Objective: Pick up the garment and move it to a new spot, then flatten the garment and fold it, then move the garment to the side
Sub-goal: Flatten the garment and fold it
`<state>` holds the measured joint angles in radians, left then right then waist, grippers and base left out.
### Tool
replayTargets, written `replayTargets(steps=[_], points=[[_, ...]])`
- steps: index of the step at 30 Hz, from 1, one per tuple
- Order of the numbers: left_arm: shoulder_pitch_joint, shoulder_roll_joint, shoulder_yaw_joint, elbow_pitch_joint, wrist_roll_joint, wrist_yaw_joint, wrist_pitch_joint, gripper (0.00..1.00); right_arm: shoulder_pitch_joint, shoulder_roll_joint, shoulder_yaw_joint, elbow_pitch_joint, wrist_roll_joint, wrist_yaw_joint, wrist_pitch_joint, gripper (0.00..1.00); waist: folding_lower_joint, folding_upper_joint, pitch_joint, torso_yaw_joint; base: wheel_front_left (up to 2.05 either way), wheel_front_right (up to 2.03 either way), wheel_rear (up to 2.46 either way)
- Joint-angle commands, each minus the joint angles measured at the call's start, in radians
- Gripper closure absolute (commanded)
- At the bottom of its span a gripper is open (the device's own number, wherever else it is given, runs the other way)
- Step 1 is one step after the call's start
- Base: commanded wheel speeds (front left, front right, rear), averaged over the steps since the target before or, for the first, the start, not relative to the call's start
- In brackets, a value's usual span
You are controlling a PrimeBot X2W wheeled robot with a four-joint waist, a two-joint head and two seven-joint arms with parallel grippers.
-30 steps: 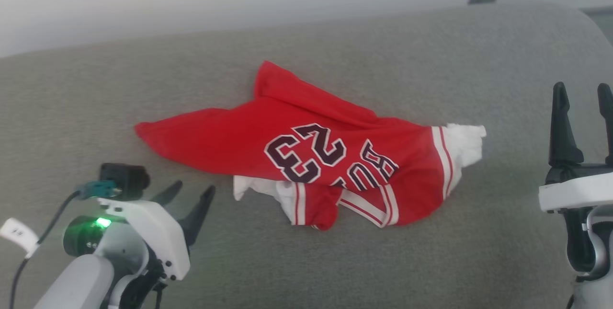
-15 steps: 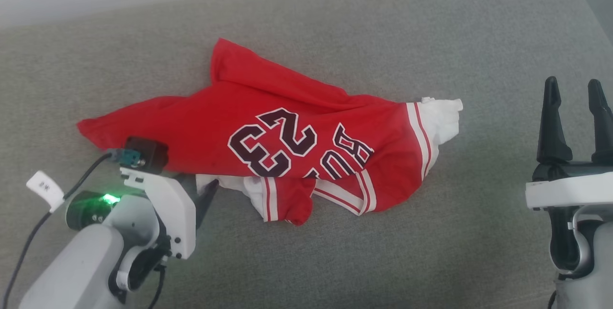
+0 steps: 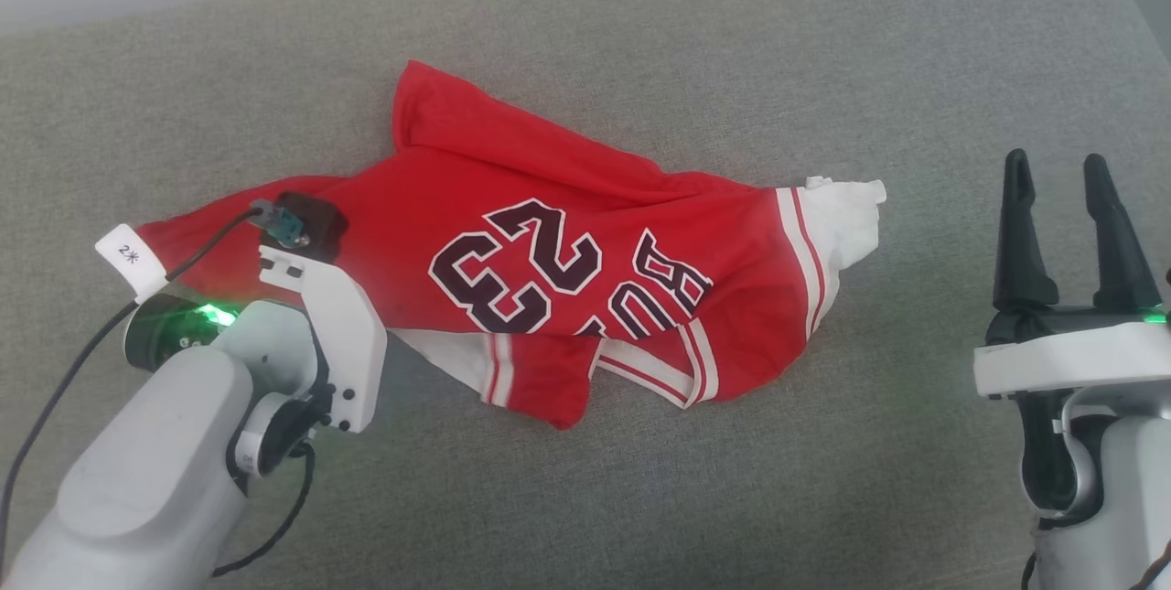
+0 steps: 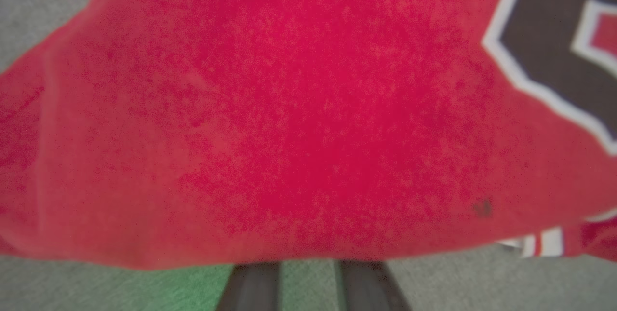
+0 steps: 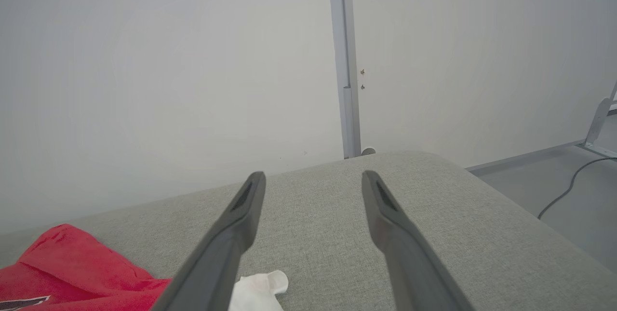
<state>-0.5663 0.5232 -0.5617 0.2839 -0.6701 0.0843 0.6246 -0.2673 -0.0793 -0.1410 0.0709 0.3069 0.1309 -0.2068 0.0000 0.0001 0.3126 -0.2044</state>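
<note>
Head view: you see the garment (image 3: 585, 279) lying crumpled on the grey cushion (image 3: 823, 480), red side up, with its dark, white-outlined "23" (image 3: 517, 265) and some lettering facing the camera and a white sleeve (image 3: 846, 215) at its right end. Your left gripper (image 3: 357, 334) sits at the garment's lower-left edge; its white housing covers the fingers, so you cannot tell from here how its jaws stand. Your right gripper (image 3: 1057, 178) stands well apart from the cloth at the right, fingers pointing up the view, spread and empty. Left wrist view: red fabric (image 4: 289, 132) lies very close to the lens, with part of a dark numeral (image 4: 554, 50) at the upper right. Two dark fingers (image 4: 255, 287) rise from the bottom edge with a gap between them, and their tips pass out of sight at the hem, so you cannot tell whether they clamp the cloth. Grey cushion (image 4: 72, 282) shows along the bottom. Right wrist view: the right gripper (image 5: 313, 181) shows both fingers wide apart above bare cushion, holding nothing. A corner of the garment (image 5: 72, 263) and its white sleeve (image 5: 258, 291) lie at the lower left, beyond the left finger. Behind the cushion you see a pale wall (image 5: 144, 60) and an upright grey post (image 5: 343, 60).
</note>
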Motion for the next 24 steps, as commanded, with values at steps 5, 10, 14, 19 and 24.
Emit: replayTargets(steps=[5, 10, 14, 19, 24], points=[[0.041, -0.014, -0.031, 0.041, -0.012, 0.012, 0.05, 1.0, 0.001, 0.003, 0.006, 0.016, -0.005, 0.0, -0.01, 0.0, 0.0, -0.0001, -0.01, 0.005, 0.0, 0.0, 0.0], [0.078, 0.01, -0.018, -0.02, -0.034, 0.033, 0.069, 1.0, 0.022, 0.001, -0.008, 0.031, -0.012, 0.0, -0.006, 0.0, 0.0, -0.0001, -0.035, 0.034, 0.0, 0.0, 0.0], [0.105, 0.043, 0.004, -0.1, -0.049, 0.061, 0.086, 1.0, 0.035, 0.002, -0.021, 0.034, -0.023, 0.0, 0.003, 0.0, 0.0, -0.0001, -0.056, 0.063, 0.0, 0.0, 0.0], [0.153, 0.11, 0.04, -0.224, -0.043, 0.114, 0.109, 1.0, 0.04, 0.0, -0.03, 0.029, -0.032, 0.0, 0.013, 0.0, 0.0, -0.0001, -0.079, 0.102, 0.0, 0.0, 0.0], [0.212, 0.187, 0.102, -0.315, -0.059, 0.174, 0.116, 1.0, 0.049, 0.001, -0.038, 0.024, -0.041, 0.0, 0.026, 0.0, 0.0, -0.0001, -0.099, 0.136, 0.0, 0.0, 0.0]])
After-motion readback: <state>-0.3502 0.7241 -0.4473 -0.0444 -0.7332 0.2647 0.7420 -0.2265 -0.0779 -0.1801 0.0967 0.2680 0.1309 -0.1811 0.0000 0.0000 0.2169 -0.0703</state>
